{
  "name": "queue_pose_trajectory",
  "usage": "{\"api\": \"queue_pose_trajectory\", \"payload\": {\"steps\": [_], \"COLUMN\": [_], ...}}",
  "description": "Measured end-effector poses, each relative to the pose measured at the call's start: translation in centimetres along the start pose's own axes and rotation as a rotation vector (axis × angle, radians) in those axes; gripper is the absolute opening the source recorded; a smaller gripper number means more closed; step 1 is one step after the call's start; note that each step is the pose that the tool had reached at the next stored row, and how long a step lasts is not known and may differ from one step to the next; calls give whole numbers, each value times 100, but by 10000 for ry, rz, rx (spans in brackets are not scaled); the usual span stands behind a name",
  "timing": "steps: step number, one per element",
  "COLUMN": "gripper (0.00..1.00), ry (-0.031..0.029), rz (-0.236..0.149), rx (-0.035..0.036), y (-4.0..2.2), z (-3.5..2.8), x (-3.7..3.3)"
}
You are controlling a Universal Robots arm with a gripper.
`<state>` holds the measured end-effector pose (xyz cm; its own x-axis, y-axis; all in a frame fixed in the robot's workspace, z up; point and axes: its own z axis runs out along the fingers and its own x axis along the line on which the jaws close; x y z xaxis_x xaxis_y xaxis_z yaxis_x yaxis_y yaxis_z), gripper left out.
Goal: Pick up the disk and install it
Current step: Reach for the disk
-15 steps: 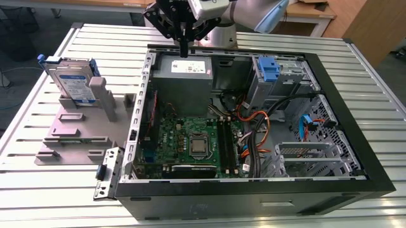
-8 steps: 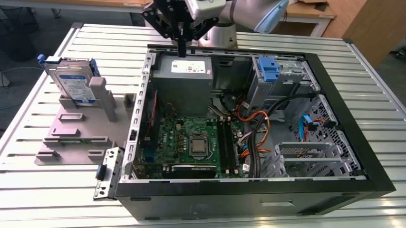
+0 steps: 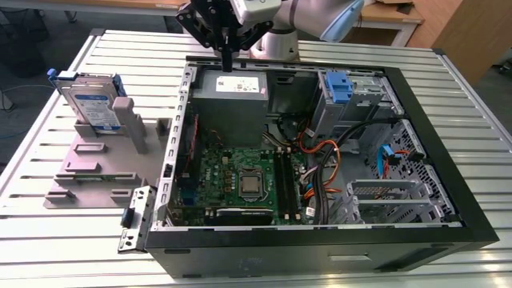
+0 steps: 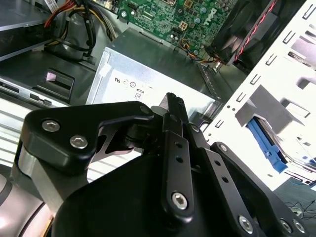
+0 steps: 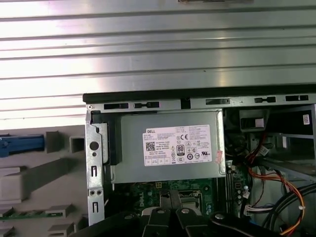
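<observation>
An open computer case (image 3: 320,239) lies on a slatted metal desk (image 3: 48,240). The claw (image 3: 228,65) hangs close above the grey power supply (image 3: 232,87) inside the case, its fingers clenched together and holding nothing. The disk (image 3: 90,105) stands upright in a grey holder (image 3: 96,162) on the desk, beside the case on the exterior view's left, well apart from the claw.

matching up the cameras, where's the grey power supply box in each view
exterior view: power supply box, far end of the case, below the gripper.
first wrist view: the box between case rim and motherboard.
second wrist view: the box just beyond the gripper's fingers.
shared landmark: the green motherboard.
</observation>
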<state>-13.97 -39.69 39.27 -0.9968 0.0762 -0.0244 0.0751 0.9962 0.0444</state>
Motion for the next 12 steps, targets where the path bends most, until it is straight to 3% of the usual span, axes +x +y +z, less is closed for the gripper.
{"api": "queue_pose_trajectory", "payload": {"steps": [12], "gripper": [11], "ry": [-1], "rz": [0], "rx": [-1], "y": [25], "z": [3], "x": [75]}}
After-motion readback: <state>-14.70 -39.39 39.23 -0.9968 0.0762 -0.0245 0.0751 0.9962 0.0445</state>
